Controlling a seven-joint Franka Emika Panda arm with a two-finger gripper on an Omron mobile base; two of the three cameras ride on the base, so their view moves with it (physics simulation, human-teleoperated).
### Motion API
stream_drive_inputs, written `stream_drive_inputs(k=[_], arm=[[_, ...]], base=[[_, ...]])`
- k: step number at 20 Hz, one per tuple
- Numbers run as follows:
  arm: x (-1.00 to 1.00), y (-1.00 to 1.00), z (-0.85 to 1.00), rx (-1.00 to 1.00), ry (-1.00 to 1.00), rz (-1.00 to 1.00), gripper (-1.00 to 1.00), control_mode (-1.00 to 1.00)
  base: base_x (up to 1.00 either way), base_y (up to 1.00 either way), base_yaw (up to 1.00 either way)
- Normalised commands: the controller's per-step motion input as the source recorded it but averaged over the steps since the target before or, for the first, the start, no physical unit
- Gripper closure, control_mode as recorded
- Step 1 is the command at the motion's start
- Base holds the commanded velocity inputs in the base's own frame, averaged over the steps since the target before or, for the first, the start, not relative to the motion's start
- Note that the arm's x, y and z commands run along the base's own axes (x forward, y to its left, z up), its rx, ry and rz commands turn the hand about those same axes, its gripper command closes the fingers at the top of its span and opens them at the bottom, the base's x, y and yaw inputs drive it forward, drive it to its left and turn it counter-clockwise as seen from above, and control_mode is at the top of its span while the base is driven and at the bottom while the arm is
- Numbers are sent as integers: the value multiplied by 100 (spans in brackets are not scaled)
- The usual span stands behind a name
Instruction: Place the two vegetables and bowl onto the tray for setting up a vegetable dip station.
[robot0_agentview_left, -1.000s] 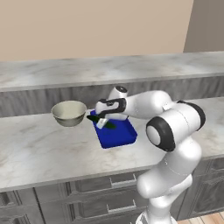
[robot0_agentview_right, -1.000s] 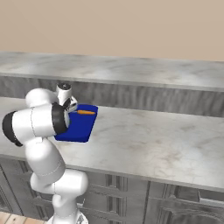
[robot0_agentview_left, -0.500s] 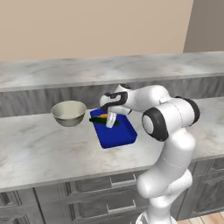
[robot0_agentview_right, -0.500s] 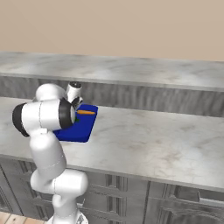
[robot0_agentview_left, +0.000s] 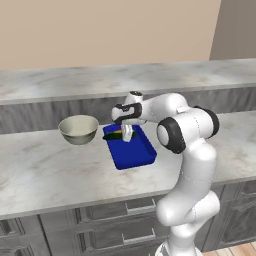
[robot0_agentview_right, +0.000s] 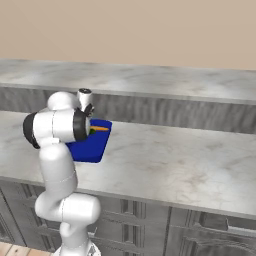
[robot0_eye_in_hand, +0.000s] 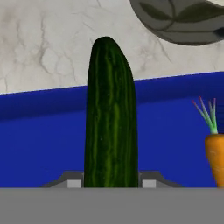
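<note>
Cucumber (robot0_eye_in_hand: 111, 118) stands lengthwise between your gripper (robot0_agentview_left: 127, 135) fingers; in the hand view both tips press its dark green sides, so the jaws are partly closed and holding it. You have it over the far end of the blue tray (robot0_agentview_left: 131, 154), with its far tip reaching past the tray's left rim toward the counter. From the hand view I cannot tell whether it rests on the tray floor or hangs just above it.

Carrot (robot0_eye_in_hand: 215, 157) lies on the tray beside the cucumber, apart from it; in the right base view (robot0_agentview_right: 100, 129) it sits at the tray's far end. Bowl (robot0_agentview_left: 79, 129) stands on the marble counter (robot0_agentview_left: 45, 172) just beside the tray, on the side away from your arm, with its rim close to the tray's far corner.

The near half of the tray floor is bare blue. Open counter runs wide on the far side of the bowl and in front of the tray. No lettering or labels can be read on anything.
</note>
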Motion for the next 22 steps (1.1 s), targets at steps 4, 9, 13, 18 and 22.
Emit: stream_drive_inputs(k=[4,9,13,18,22], arm=[[54,-27,-1,0,0,8,100,-100],[60,-24,-8,0,0,7,100,-100],[58,-11,-21,0,0,3,100,-100],[48,-1,-29,-2,0,2,100,-100],[37,0,-27,-2,0,2,100,-100]], base=[[0,0,0],[0,0,0],[0,0,0],[0,0,0],[0,0,0]])
